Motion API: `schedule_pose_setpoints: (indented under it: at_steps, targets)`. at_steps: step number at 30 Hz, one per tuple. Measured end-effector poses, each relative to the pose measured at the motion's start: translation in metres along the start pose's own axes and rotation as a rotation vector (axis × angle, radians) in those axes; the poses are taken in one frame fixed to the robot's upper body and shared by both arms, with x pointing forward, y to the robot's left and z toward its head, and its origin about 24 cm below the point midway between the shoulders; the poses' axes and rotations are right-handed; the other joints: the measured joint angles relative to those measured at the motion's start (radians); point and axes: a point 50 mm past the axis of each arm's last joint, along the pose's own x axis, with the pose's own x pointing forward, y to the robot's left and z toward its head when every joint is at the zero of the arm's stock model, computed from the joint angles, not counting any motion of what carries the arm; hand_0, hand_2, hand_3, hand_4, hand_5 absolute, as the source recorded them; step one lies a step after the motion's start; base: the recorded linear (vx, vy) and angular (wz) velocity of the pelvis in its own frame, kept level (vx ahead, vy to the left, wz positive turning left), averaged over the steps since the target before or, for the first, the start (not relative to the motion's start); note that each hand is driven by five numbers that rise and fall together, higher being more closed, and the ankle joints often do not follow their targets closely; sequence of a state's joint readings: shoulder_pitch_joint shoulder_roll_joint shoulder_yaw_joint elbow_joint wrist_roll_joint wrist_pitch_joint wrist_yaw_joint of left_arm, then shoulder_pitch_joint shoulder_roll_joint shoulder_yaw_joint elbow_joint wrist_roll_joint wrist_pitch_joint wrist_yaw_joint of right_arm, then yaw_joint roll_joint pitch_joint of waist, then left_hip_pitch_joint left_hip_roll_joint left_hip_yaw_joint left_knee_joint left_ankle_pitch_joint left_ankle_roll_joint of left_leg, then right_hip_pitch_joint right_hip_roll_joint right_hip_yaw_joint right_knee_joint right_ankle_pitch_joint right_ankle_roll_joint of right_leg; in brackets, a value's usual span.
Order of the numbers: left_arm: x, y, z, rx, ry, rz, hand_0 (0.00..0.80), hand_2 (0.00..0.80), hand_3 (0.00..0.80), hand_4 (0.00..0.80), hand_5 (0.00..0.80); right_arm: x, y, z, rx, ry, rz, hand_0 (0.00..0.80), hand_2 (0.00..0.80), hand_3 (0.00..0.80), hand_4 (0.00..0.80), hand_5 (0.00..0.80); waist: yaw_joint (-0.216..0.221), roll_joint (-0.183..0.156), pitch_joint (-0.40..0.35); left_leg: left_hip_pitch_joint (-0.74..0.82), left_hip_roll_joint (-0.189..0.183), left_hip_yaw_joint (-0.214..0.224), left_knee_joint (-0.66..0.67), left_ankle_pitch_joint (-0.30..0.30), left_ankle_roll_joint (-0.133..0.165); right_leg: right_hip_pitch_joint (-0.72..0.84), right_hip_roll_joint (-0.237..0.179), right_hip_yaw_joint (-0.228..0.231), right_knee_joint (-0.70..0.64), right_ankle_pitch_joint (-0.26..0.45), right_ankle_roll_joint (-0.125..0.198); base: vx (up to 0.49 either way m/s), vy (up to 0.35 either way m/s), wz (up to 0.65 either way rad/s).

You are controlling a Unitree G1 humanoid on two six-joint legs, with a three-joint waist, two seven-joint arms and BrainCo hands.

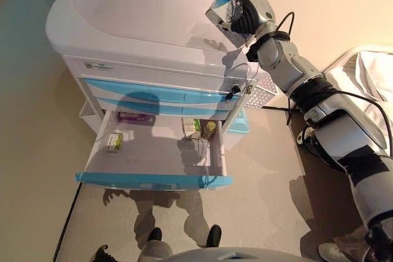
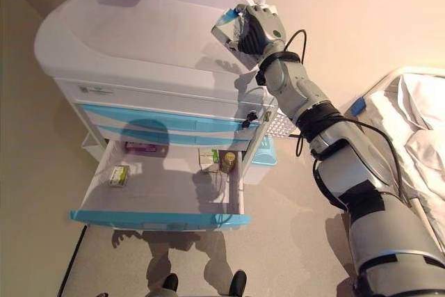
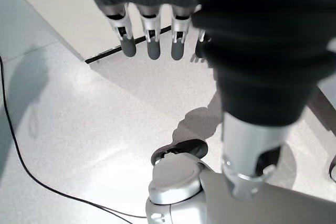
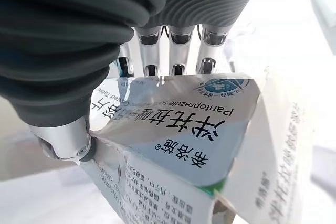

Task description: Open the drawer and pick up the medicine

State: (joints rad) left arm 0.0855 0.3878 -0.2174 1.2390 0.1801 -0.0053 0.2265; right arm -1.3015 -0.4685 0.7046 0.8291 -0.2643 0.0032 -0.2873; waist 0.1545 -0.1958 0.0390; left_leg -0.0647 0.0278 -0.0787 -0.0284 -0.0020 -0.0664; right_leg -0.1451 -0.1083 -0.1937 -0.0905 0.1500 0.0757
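My right hand (image 1: 249, 11) is raised over the right end of the white cart's top (image 1: 135, 16), its fingers and thumb curled round a white and blue medicine box (image 1: 220, 9). The right wrist view shows that box (image 4: 199, 145) filling the space between the fingers (image 4: 178, 51) and the thumb (image 4: 65, 140), with a dented, torn-looking end. Below, the lowest blue-fronted drawer (image 1: 153, 179) stands pulled out. Inside it lie a green and white box (image 1: 113, 142), a purple box (image 1: 132, 116), another small box (image 1: 191, 127) and a yellow-capped bottle (image 1: 210, 129). My left hand (image 3: 152, 35) hangs over the floor with straight fingers, holding nothing.
Two shut blue drawers (image 1: 153, 93) sit above the open one. A white perforated basket (image 1: 265, 90) hangs on the cart's right side. A bed with white sheets (image 2: 417, 123) stands at the right. My own dark feet (image 1: 214, 235) show on the floor before the drawer.
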Motion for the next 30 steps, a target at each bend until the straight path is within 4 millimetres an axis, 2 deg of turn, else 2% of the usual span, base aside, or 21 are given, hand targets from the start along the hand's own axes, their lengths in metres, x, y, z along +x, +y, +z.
schedule_pose_setpoints:
  at_steps: [9, 14, 30]
  targets:
    - [0.003, 0.011, 0.003, 0.022, -0.011, 0.034, 0.0, 0.0, 0.0, 0.0, 0.0, 0.005, 0.018, 0.025, -0.096, -0.082, 0.083, 0.8, 0.8, 0.8, 0.8, 0.8, 0.008, -0.017, 0.018, -0.032, 0.001, -0.023, 0.021, -0.003, -0.004, -0.009, 0.001, -0.013, 0.0, -0.001, -0.001, 0.001, -0.002, 0.08]
    - [0.003, 0.013, 0.006, 0.021, -0.02, 0.042, 0.0, 0.0, 0.0, 0.0, 0.0, 0.008, 0.017, 0.027, -0.174, -0.105, 0.097, 0.8, 0.8, 0.8, 0.8, 0.8, 0.028, -0.026, 0.027, -0.041, 0.001, -0.034, 0.025, -0.003, -0.006, -0.011, 0.001, -0.016, 0.0, -0.002, -0.002, -0.005, -0.003, 0.04]
    - [0.004, 0.016, 0.008, 0.042, -0.029, 0.051, 0.0, 0.0, 0.0, 0.0, 0.0, 0.015, 0.012, 0.026, -0.228, -0.079, 0.078, 0.8, 0.8, 0.8, 0.8, 0.8, 0.031, -0.025, 0.035, -0.09, 0.001, -0.062, 0.062, -0.009, -0.013, -0.029, 0.001, -0.039, 0.0, -0.005, -0.005, -0.001, 0.004, 0.05]
